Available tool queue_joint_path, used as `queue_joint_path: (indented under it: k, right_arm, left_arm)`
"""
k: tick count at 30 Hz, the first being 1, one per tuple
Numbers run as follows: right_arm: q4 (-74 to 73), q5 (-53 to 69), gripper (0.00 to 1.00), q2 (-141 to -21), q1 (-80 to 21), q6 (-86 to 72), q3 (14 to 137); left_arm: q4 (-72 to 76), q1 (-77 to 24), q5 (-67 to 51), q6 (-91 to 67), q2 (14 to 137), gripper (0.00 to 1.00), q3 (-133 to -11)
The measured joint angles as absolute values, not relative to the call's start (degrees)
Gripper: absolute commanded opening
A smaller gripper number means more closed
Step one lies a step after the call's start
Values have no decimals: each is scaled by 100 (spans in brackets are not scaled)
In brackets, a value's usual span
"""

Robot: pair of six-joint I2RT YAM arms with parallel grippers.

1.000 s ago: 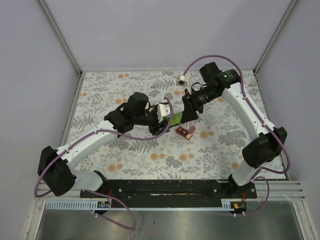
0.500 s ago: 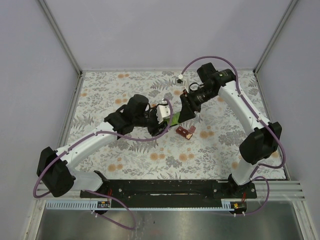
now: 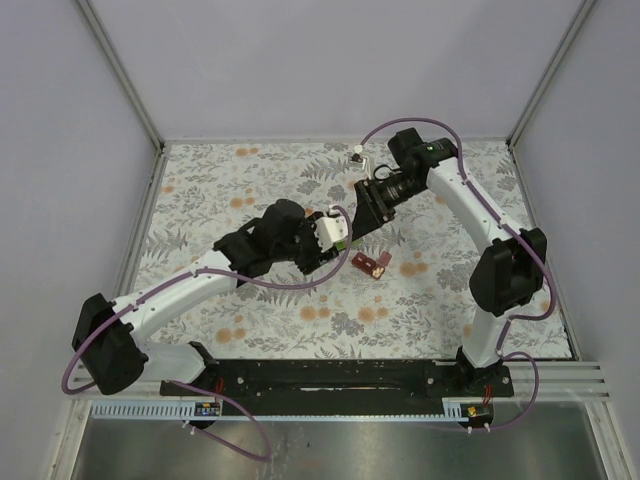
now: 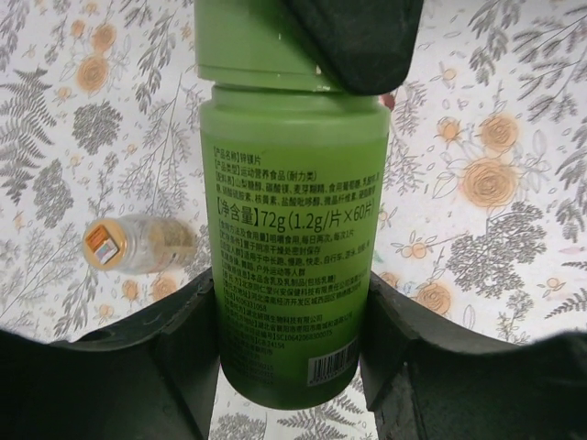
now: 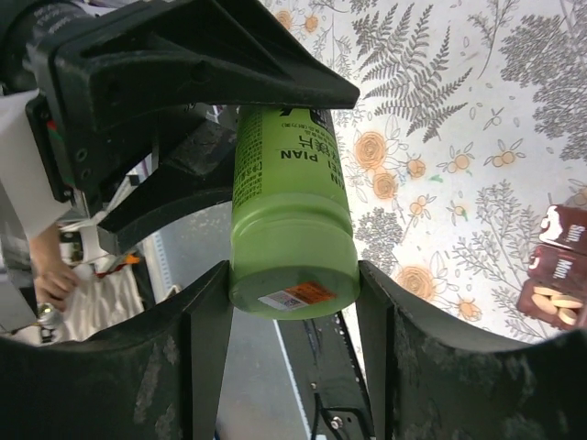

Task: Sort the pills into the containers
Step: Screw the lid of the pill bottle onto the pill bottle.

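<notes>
One green bottle (image 4: 292, 238), used here as the reference for every place. It lies roughly level in the air between the two arms, printed label facing the left wrist camera, barcode at its lower end. Two grippers, both on it. The left gripper (image 4: 292, 312) pinches the bottle's body near the barcode end, one finger pressed to each side. The right gripper (image 5: 292, 275) pinches the opposite end, the wider cap section with a small orange sticker on its flat face; again a finger touches each side. Neither pair of fingers stands spread clear of the bottle. One small bottle (image 4: 138, 243), pale with an orange end, stands upright on the cloth (image 3: 250, 190) below and to the left of the green bottle as the left wrist camera sees it, apart from it. One dark-red pill box (image 3: 371, 263) sits on the cloth near the green bottle, off to the right-arm side and a little toward the arm bases, not touching it. At least one lid stands open. Pills (image 5: 548, 298): a few pale pellets show in the open compartment, at the frame edge of the right wrist view; exact count cannot be told.
</notes>
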State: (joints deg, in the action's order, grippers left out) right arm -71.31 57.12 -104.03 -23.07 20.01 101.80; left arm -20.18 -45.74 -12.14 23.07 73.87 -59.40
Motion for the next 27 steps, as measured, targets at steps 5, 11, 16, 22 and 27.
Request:
queue_joint_path:
  k: [5, 11, 16, 22, 27]
  right_arm:
    - [-7155, 5951, 17, -10707, -2287, 1761, 10200]
    - [-7126, 6136, 23, -10881, -2252, 1483, 10200]
    - [-6917, 6191, 24, -10892, -2244, 1127, 10193]
    - [-6707, 6296, 31, -10975, -2206, 792, 10184]
    - [-6598, 6499, 37, -11050, -2169, 587, 10073]
  left_arm:
    - [-2106, -4727, -650, 2423, 7387, 0, -5896]
    - [-2112, -4915, -1, 2641, 7404, 0, -5874]
    - [-2047, -5107, 648, 2707, 7463, 0, -5878]
    - [-1927, -5312, 1365, 2775, 7594, 0, -5878]
    - [-1925, -5474, 1831, 2812, 7655, 0, -5878]
